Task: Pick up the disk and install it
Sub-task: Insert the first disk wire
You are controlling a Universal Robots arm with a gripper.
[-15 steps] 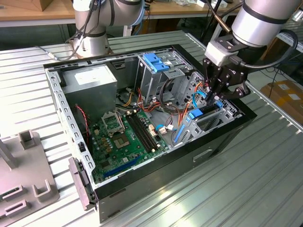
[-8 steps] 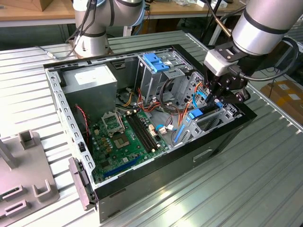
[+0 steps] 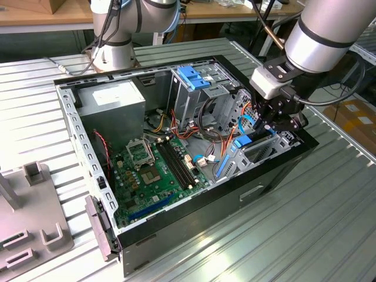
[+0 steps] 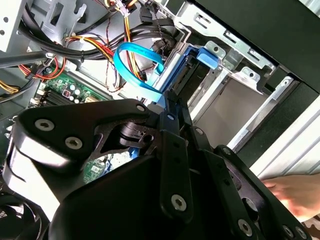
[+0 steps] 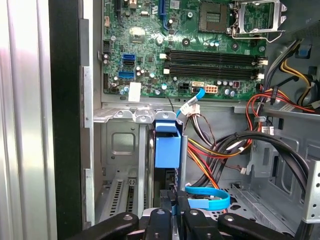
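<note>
The disk (image 5: 161, 176) stands on edge in the metal bay at the case's front corner, with its blue bracket tab (image 5: 167, 145) towards the motherboard. In the second wrist view the disk (image 4: 189, 75) sits in the bay with the blue tab (image 4: 207, 55) at its far end. In the exterior view the disk (image 3: 244, 143) is high in the case on that view's right. My gripper (image 5: 175, 207) reaches down into the case (image 3: 271, 126), its black fingers (image 4: 176, 131) closed narrowly on the disk's near edge.
A blue flat cable (image 4: 132, 75) loops beside the gripper among red, yellow and black wires (image 5: 225, 150). The motherboard (image 3: 155, 170), grey power-supply box (image 3: 111, 100) and blue-handled drive cage (image 3: 194, 76) fill the case. A hand (image 4: 295, 192) rests outside the case. Grey fixtures (image 3: 35, 235) stand on the slatted table.
</note>
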